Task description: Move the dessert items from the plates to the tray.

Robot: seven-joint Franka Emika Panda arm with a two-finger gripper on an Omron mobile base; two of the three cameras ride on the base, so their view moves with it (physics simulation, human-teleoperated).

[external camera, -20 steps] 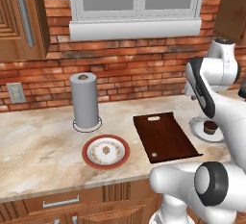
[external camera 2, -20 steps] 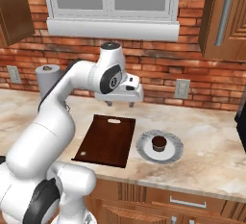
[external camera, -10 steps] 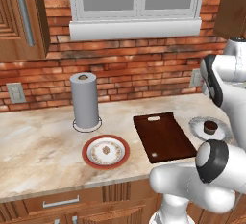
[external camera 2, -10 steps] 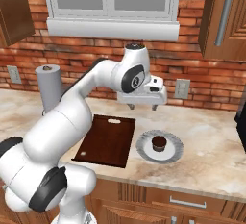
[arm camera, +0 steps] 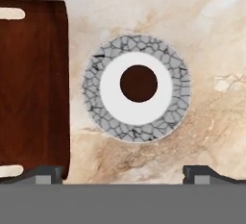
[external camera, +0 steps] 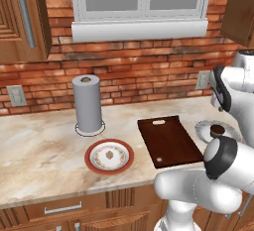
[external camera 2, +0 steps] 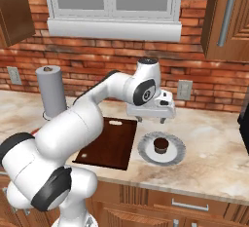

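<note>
Cupcake (arm camera: 138, 83), dark brown, round, sits dead centre on the grey plate (arm camera: 93, 69), which lies on the counter just right of the tray (arm camera: 33, 83) in the hand view. Gripper (external camera 2: 149, 120) hangs above the plate, apart from it, jaws wide and holding nothing.

Step in hand, as I read it: come down on the cupcake & grasp. To do it well: shift a bit so the cake sits midway btw the fingertips (arm camera: 45, 172) (it's high in the hand view now), drop straight, stop short of the plate face, close gently on the sides. Cake is small vs. the jaw span, so plenty of margin. Too low and the tips hit the plate; off-centre and one tip may push the cake across the smooth white middle.

Shapes/materials:
- Cupcake: roundish, matte dark top, prob. soft, so light squeeze.
- Grey plate: white flat centre, wide rim w/ grey crackle pattern.
- Tray: flat rect. board, dark reddish wood grain, pale slot at a short end. Nothing on it.
- Red plate (external camera: 92, 161): wide red rim, ornamented white centre; a small pale piece seems to lie in the middle, too small to be sure. Left of tray.
- Counter (external camera: 39, 145): beige marble look, smooth.
- Grey cylinder (external camera: 88, 103) stands upright behind the red plate.
</note>
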